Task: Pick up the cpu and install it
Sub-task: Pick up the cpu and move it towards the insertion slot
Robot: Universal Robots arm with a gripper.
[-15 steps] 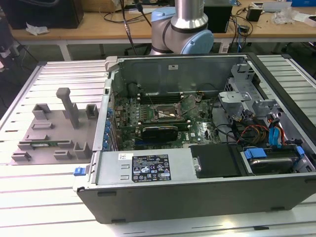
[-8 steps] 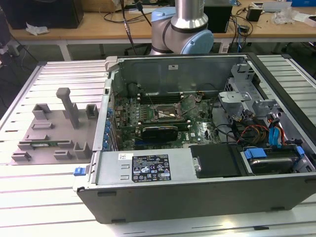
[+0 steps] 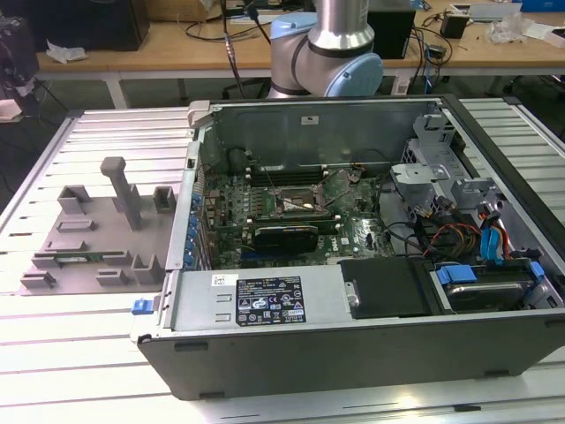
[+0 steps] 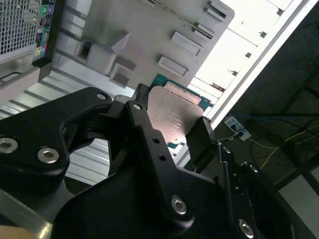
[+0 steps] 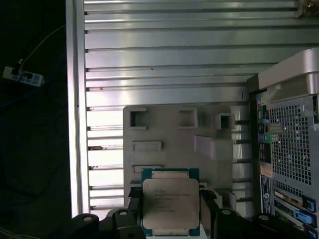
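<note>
- My pincer (image 5: 170, 226) is pinching the cpu (image 5: 170, 199) by two opposite edges, with its silver top facing the first wrist view.
- I hold the cpu in the air over the grey tray (image 5: 169, 127).
- The tray lies on the bench (image 3: 79, 353), at the exterior view's left of the open case (image 3: 353, 349).
- The socket (image 3: 296, 205) sits on the board inside the case.

cpu (image 5: 171, 204): small flat square chip; shiny silver metal top with faint print; thin green rim
state: clamped at two opposite edges between the black fingers (image 5: 208, 219) of the gripper (image 5: 171, 215)
pose: silver top faces the camera squarely in the first wrist view; seen aslant in the second wrist view
place: held clear of the grey fixture plate (image 5: 174, 144) behind it
</note>
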